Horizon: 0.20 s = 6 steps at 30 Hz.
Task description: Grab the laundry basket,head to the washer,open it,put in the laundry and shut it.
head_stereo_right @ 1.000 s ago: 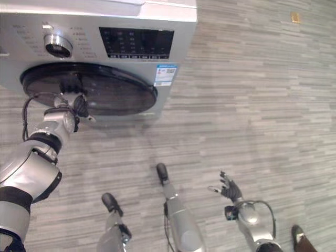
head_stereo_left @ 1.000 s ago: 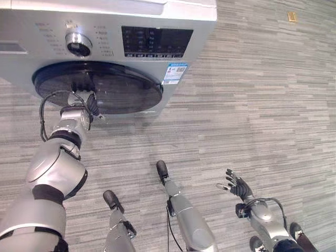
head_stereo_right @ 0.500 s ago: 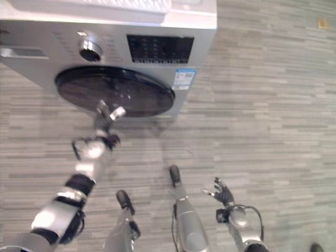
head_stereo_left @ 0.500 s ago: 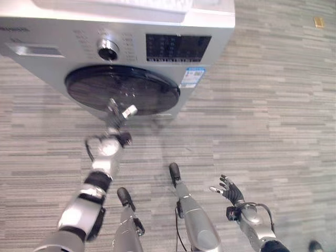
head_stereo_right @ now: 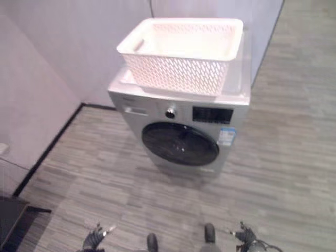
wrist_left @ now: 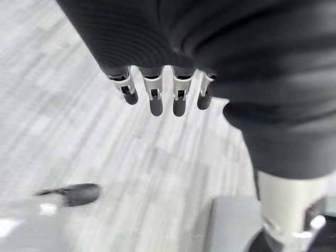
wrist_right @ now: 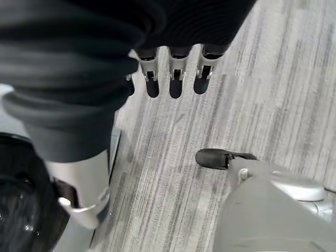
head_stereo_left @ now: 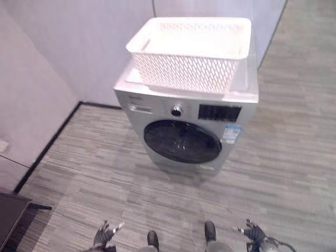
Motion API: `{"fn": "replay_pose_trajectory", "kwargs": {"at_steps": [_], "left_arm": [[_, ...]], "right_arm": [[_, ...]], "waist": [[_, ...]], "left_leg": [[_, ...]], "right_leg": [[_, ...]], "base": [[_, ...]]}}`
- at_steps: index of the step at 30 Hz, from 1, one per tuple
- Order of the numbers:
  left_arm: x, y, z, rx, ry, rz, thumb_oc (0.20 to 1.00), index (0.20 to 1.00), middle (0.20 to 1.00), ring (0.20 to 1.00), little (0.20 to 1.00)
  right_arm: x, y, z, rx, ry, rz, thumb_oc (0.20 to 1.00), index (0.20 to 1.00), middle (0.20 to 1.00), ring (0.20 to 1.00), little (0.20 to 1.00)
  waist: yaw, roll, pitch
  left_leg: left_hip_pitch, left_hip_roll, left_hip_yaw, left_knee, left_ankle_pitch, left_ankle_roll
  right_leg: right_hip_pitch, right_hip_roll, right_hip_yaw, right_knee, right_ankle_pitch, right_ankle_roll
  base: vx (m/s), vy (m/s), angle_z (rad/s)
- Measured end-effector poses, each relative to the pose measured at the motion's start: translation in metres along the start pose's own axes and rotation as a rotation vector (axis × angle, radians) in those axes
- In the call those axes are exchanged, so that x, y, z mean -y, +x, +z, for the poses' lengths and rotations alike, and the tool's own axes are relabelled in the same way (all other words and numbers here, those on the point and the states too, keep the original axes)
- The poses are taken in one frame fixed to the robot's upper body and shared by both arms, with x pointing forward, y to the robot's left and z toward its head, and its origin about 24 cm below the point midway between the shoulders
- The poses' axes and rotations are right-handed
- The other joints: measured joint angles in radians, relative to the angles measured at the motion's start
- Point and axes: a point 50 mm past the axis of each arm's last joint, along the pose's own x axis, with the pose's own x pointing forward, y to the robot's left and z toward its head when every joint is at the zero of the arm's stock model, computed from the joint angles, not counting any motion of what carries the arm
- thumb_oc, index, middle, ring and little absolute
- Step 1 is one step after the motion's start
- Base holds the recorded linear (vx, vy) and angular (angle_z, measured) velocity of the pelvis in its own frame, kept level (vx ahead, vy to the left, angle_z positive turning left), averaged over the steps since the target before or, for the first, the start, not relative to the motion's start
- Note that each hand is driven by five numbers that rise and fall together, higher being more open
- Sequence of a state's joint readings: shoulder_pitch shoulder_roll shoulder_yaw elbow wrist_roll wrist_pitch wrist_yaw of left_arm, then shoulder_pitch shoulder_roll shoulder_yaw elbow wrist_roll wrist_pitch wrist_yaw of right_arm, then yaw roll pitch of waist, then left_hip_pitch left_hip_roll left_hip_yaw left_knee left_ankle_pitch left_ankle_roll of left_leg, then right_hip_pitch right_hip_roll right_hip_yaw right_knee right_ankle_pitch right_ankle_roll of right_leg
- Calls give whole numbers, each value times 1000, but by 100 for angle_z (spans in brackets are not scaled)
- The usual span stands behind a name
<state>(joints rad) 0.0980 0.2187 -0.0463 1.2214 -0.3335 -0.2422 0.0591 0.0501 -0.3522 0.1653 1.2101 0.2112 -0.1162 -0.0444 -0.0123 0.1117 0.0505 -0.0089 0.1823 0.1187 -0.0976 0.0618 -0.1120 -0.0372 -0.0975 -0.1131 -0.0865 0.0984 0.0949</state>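
Observation:
A white lattice laundry basket (head_stereo_left: 184, 73) stands on top of the silver washer (head_stereo_left: 135, 126), and I see only white inside it. The washer's round dark door (head_stereo_left: 182, 142) is shut, below a dial (head_stereo_left: 177, 111) and a dark panel. My left hand (head_stereo_left: 103, 236) hangs low over the floor, well short of the washer, fingers spread and holding nothing. Its straight fingers (wrist_left: 156, 97) point at bare floor in the left wrist view. My right hand (head_stereo_left: 255, 231) is low on the other side, also open, its fingers (wrist_right: 176, 79) straight over the planks.
Pale walls meet in a corner behind the washer, with a dark skirting (head_stereo_left: 50, 144) running along the left wall. A dark piece of furniture (head_stereo_left: 10, 215) sits at the lower left. Grey plank floor (head_stereo_left: 105, 184) stretches between me and the washer.
The camera has pulled far back, bringing the whole washer and basket into view. My left hand has left the door and drawn back. The right hand stays open.

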Motion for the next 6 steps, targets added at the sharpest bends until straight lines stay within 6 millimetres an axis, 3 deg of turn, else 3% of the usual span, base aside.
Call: {"fn": "replay_pose_trajectory", "kwargs": {"at_steps": [2,6], "left_arm": [[-12,-7,-22,-81,-47,47,1000,1000,1000,1000,1000],[-19,-13,-39,-147,-144,89,1000,1000,1000,1000,1000]], "right_arm": [[-1,-4,-18,-61,-7,-5,1000,1000,1000,1000,1000],[-6,-12,-47,-157,6,-9,1000,1000,1000,1000,1000]], "waist": [[21,-10,-27],[39,-17,-53]], "left_leg": [[13,0,-24,-1,-3,5],[53,-5,-38,0,-5,17]], "right_leg": [[25,-2,-23,12,-15,0],[77,-7,-41,10,-29,3]], "base": [[65,-41,35],[18,-24,16]]}}
